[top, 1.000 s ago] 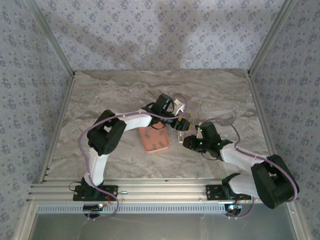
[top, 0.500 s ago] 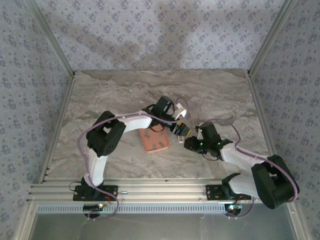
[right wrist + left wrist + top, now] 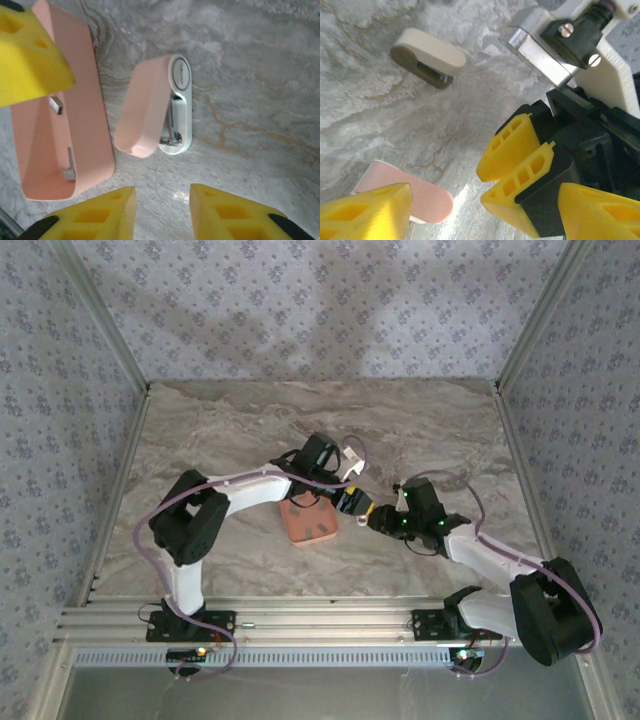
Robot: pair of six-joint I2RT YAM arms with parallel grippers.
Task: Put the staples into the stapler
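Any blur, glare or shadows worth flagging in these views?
Top external: soft arm shadows on the back wall. Left wrist: the near yellow fingers are blurred, with a glare patch on the table. Right wrist: stapler sharp, lower fingers soft.

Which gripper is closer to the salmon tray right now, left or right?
Left, as far as I can judge. A finger of the left gripper overlaps the salmon tray rim in the right wrist view; the right gripper sits beside the tray, with the stapler ahead of it.
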